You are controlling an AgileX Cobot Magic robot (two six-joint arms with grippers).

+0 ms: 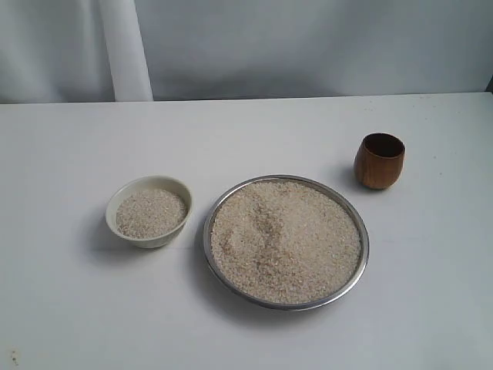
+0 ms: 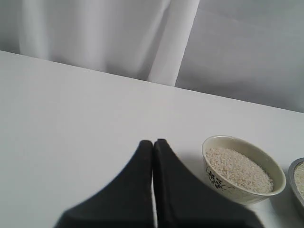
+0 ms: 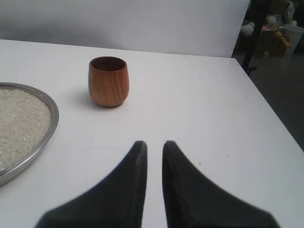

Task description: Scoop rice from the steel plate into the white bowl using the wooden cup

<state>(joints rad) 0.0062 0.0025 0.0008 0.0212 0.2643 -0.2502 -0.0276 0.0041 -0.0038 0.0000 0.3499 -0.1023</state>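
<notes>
1. My left gripper (image 2: 153, 142) is closed. Its two dark fingers meet at the tips and hold nothing. It hangs over the bare white table (image 1: 62, 308), and the exterior view does not catch it.
2. The white bowl (image 1: 150, 240) stands upright on the table at the left of the exterior view. My left wrist view shows it near the closed fingers and off to one side, with a dark flower pattern on its wall (image 2: 228, 185). It is filled with rice (image 1: 151, 213) to just under the rim.
3. The steel plate (image 1: 286, 307) sits just beside the bowl, to its right, with a narrow strip of table between them. It lies flat, and a wide bed of rice (image 1: 285, 240) covers it almost to the rim, with a shallow dent near the middle.
4. The wooden cup (image 1: 379, 160) stands upright to the right of the plate and farther back, apart from the plate's rim. I cannot see any grains in its dark interior.
5. My right gripper (image 3: 154, 145) is drawn in to a thin slit between the fingertips and grips nothing. It points toward the cup (image 3: 108, 81) with open table between them, and the plate's rim (image 3: 53, 124) lies off to the side.
</notes>
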